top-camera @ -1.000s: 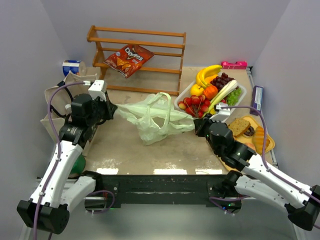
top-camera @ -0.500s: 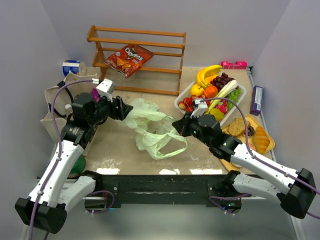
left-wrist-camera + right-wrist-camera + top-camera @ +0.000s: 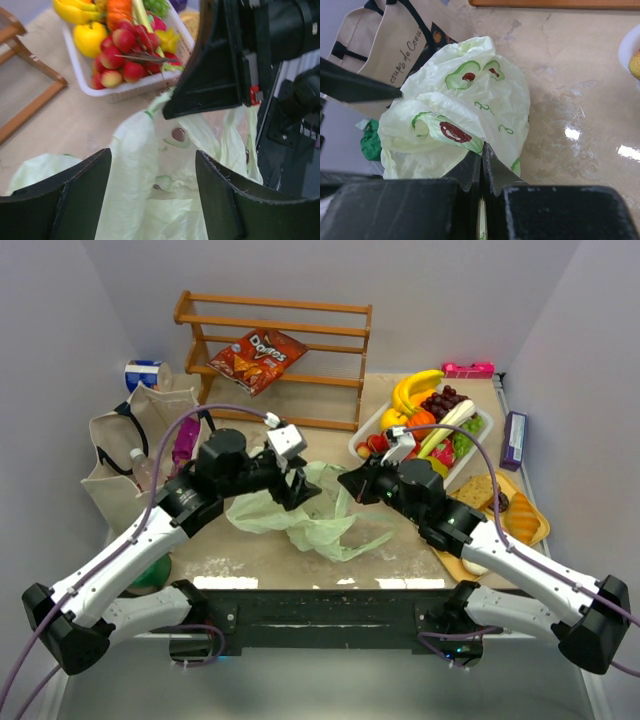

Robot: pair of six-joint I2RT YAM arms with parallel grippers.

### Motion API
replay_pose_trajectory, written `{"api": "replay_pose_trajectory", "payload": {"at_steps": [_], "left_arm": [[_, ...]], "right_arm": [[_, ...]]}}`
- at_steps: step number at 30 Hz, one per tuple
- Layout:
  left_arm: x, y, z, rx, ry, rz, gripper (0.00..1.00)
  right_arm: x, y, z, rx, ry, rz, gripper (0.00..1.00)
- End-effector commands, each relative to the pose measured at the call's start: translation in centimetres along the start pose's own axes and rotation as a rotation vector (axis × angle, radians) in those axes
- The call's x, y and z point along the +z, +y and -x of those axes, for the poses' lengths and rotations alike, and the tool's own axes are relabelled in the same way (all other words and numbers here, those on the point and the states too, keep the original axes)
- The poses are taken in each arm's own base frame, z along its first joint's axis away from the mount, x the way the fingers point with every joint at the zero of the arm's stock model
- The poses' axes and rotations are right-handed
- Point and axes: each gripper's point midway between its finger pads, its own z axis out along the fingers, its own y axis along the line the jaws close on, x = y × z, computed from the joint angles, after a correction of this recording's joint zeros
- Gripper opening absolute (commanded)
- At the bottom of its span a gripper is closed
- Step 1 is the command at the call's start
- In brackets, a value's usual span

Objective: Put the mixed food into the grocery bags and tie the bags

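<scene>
Bag prep, no loading yet: pale green bag (image 3: 305,515) hangs crumpled above table (image 3: 260,555) btwn the arms, mouth not spread. Yr right gripper (image 3: 481,150) is clamped tight, tips pinching a fold of the plastic as far as its wrist view shows. Yr left gripper (image 3: 152,155) hangs spread wide just over the bag, gripping nothing. Food sits apart: fruit (image 3: 415,405) in white basket (image 3: 487,422) at right, chip packet (image 3: 258,358) on rack (image 3: 275,305), beige tote (image 3: 115,455) far left. Next, I'd judge you need left jaws down on a handle loop or rim opposite the right pinch, then pull apart gently, since the film looks thin.
</scene>
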Motion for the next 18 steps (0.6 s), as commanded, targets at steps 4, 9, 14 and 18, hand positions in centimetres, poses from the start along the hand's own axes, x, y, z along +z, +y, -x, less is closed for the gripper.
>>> {"api": "replay_pose_trajectory", "payload": {"at_steps": [4, 9, 14, 18], "left_arm": [[0.0, 1.6, -2.5, 0.078, 0.091, 0.159, 0.77], [-0.5, 4.1, -3.4, 0.085, 0.115, 0.3, 0.72], [0.4, 3.9, -4.3, 0.089, 0.116, 0.275, 0.25], [0.9, 4.2, -3.5, -0.024, 0.061, 0.294, 0.0]], "right_arm": [[0.0, 1.3, 1.9, 0.014, -0.035, 0.01, 0.0], [0.0, 2.0, 2.3, 0.003, -0.035, 0.036, 0.0], [-0.1, 2.3, 2.2, -0.025, -0.024, 0.05, 0.0], [-0.8, 2.6, 4.0, -0.18, -0.04, 0.043, 0.53]]}}
